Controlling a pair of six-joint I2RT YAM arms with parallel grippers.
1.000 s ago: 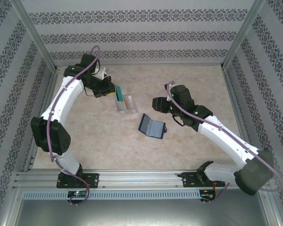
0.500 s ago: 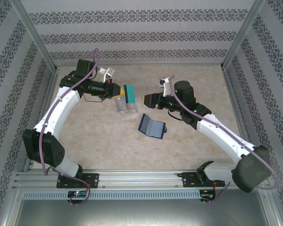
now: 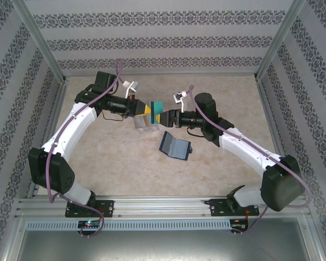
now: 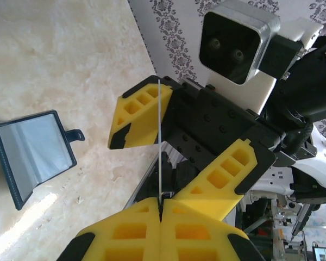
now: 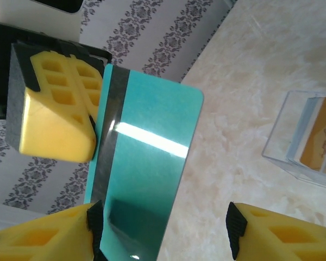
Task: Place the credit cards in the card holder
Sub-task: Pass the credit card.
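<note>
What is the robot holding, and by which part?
The left gripper pinches a teal card by its dark-striped edge. The right gripper is open around the card's other side, not gripping it.

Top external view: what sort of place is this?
Probably a purpose-built robot test enclosure: patterned panel walls box in a marble-look table, and an aluminium rail spans its near edge.

card holder (image 3: 175,145) before box (image 3: 143,126) | credit cards (image 5: 318,138) in box
</note>
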